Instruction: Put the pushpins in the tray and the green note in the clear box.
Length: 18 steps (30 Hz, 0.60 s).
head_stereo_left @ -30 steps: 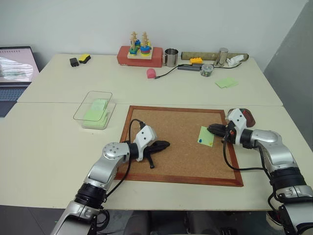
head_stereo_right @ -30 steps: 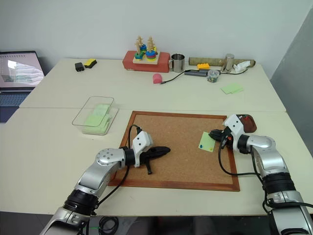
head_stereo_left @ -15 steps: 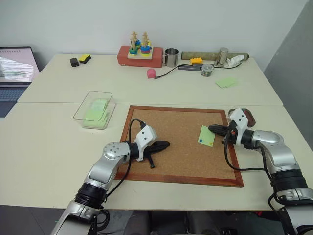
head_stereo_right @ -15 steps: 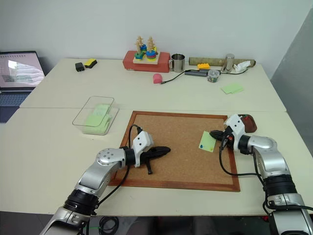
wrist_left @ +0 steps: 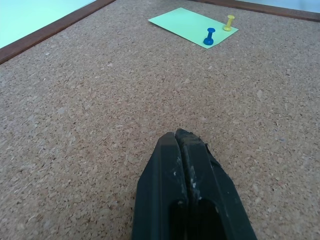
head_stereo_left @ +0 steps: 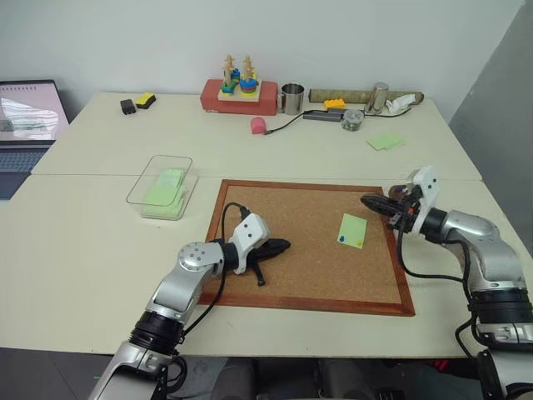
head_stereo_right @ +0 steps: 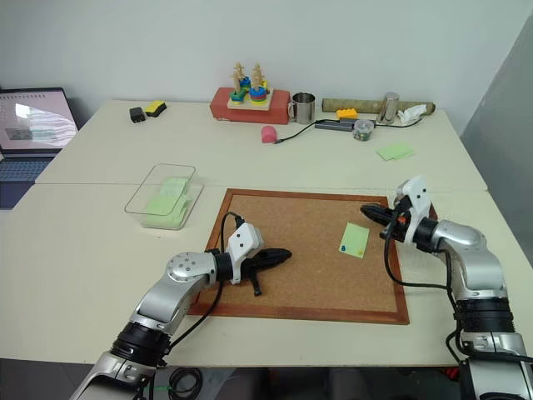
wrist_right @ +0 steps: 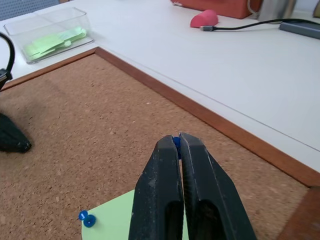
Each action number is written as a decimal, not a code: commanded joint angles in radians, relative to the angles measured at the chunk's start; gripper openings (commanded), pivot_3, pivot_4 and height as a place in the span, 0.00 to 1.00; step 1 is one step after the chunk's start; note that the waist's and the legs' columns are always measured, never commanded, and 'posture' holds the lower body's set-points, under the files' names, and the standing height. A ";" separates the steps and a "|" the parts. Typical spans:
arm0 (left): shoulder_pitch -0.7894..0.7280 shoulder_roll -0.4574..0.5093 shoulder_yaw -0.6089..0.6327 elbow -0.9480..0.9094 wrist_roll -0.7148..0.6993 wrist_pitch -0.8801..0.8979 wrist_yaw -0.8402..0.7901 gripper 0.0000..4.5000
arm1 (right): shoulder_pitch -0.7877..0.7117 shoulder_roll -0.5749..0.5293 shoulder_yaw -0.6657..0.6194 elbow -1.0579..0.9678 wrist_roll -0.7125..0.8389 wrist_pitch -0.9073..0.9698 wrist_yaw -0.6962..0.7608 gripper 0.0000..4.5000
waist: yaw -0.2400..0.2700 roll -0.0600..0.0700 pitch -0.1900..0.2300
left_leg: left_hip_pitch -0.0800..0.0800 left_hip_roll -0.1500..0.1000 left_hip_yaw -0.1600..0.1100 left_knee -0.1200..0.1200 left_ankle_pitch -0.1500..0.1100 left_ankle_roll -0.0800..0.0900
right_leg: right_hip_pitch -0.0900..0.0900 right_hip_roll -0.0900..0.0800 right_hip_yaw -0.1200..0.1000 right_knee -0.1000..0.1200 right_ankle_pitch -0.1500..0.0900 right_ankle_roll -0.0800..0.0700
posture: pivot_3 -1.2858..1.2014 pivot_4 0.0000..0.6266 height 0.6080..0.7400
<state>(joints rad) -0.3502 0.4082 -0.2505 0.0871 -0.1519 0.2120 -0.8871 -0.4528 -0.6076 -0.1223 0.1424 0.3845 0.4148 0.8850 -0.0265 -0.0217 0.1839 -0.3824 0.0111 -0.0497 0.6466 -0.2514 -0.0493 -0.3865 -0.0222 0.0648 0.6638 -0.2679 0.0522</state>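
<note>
The green note (head_stereo_left: pixel 352 231) lies on the cork board (head_stereo_left: pixel 316 304), right of centre. A blue pushpin (wrist_left: pixel 209 36) and a yellow pushpin (wrist_left: pixel 229 21) stand in its near edge. My right gripper (head_stereo_left: pixel 371 202) hovers above the board's right side, just beyond the note, shut with a small blue pin head (wrist_right: pixel 175 142) pinched at its tips. My left gripper (head_stereo_left: pixel 279 245) rests shut on the board's left part with nothing in it. The clear box (head_stereo_left: pixel 162 185), with pale green papers inside, sits left of the board. My right hand hides the tray.
Along the back of the table stand a red block with stacking toys (head_stereo_left: pixel 237 93), a metal cup (head_stereo_left: pixel 291 97), a pink object (head_stereo_left: pixel 258 125) on a black cable and pale green papers (head_stereo_left: pixel 385 141). A laptop (head_stereo_left: pixel 25 117) is at the far left.
My right gripper has risen from the note's far right corner and drawn back to the right, now shut. The note stays on the board. The left arm has kept still.
</note>
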 commanded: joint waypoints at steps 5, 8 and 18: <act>0.021 -0.005 -0.049 0.015 0.036 0.015 -0.006 0.00 | -0.050 -0.105 -0.015 0.160 -0.189 -0.150 -0.151 0.01 | 0.000 0.001 0.000 | 0.000 0.000 0.000 0.000 0.000 0.000 | 0.000 0.000 0.000 0.000 0.000 0.000 | 0.52 0.24 1.00; 0.022 -0.003 -0.062 0.016 0.050 0.002 -0.012 0.00 | -0.067 -0.116 0.010 0.244 -0.270 -0.210 -0.219 0.01 | 0.000 0.001 -0.001 | 0.000 0.000 0.001 0.000 0.000 0.000 | 0.000 0.000 0.001 0.000 0.000 0.000 | 0.52 0.24 1.00; 0.025 0.001 -0.058 0.002 0.052 0.009 -0.013 0.00 | -0.119 -0.086 0.009 0.380 -0.309 -0.226 -0.292 0.23 | 0.000 0.002 -0.001 | 0.000 -0.001 0.001 0.000 0.000 0.000 | 0.000 -0.001 0.001 -0.001 0.000 0.000 | 0.52 0.24 1.00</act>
<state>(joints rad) -0.3482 0.4086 -0.2616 0.0811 -0.1304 0.1957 -0.8889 -0.5440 -0.6913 -0.0971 0.5205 0.0798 0.2038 0.6113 -0.0265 -0.0197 0.1827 -0.3823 0.0101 -0.0488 0.6465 -0.2514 -0.0493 -0.3862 -0.0229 0.0657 0.6630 -0.2678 0.0524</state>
